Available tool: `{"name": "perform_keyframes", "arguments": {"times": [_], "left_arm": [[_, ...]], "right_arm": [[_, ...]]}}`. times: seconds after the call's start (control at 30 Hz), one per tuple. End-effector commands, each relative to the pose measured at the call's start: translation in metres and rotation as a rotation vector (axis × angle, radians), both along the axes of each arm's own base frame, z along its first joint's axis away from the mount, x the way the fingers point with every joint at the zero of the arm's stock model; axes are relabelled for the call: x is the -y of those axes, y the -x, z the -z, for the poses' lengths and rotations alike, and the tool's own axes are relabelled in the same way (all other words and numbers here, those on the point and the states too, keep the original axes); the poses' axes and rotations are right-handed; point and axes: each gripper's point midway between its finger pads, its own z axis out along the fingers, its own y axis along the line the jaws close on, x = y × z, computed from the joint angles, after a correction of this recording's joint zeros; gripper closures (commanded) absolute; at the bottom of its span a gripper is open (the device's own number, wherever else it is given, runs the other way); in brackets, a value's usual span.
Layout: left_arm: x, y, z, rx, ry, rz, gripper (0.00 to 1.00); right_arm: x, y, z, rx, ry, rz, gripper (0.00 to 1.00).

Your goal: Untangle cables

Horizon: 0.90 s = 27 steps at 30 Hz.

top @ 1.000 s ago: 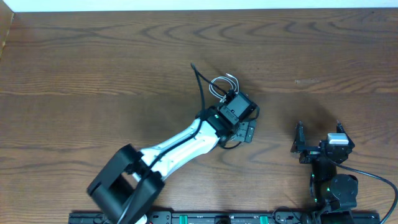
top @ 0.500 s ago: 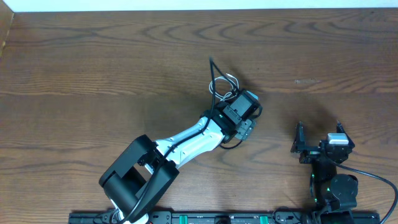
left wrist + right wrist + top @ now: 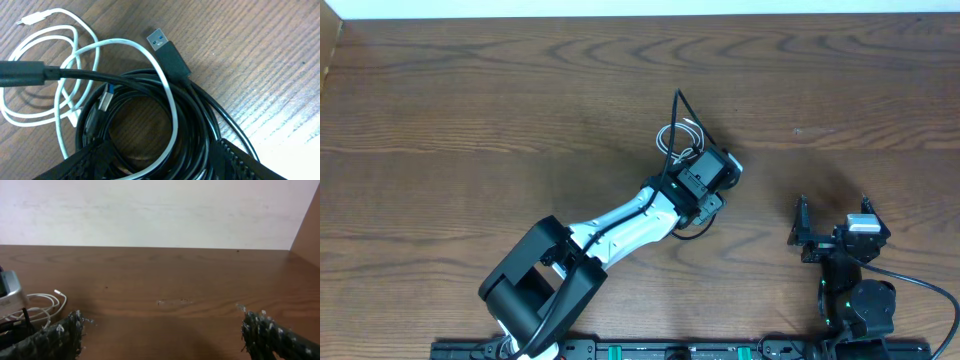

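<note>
The cables lie in one tangle on the wooden table (image 3: 470,110). A short white cable (image 3: 75,65) loops over a coil of black cables (image 3: 200,115). One black USB plug (image 3: 167,47) points up-left, and a second plug (image 3: 103,100) with a blue insert lies inside the coil. In the overhead view the white loops (image 3: 672,137) and the left arm's own black cable stick out beyond my left gripper (image 3: 705,200). My left gripper (image 3: 160,165) is open, its jaws straddling the black coil and one white loop. Whether they touch the coil I cannot tell. My right gripper (image 3: 830,215) (image 3: 160,335) is open and holds nothing.
The right arm sits near the table's front right. The white cable (image 3: 42,300) shows at the left of the right wrist view. A pale wall (image 3: 160,210) stands behind the table's far edge. A black rail (image 3: 650,350) runs along the front edge.
My left gripper has turned over the tangle and its jaws have narrowed. The left arm's own black cable has swung to the right. The right arm has not moved.
</note>
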Motion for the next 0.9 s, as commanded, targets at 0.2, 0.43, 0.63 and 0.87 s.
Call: {"name": "perform_keyframes", "arguments": {"times": [0.2,0.43,0.63,0.87], "left_arm": [[0.003,0.01,0.01,-0.09,0.055,0.003,0.38],[-0.015,-0.006,0.01,-0.114,0.086,-0.124,0.43],[-0.027,-0.009,0.014,-0.137,0.077,-0.17,0.49],[-0.017,0.003,0.015,-0.207,0.122,-0.128,0.52]], "right_arm": [[0.002,0.0,0.001,0.002,-0.01,0.009,0.01],[0.002,0.0,0.001,0.002,-0.01,0.009,0.01],[0.002,0.0,0.001,0.002,-0.01,0.009,0.01],[0.002,0.0,0.001,0.002,-0.01,0.009,0.01]]}}
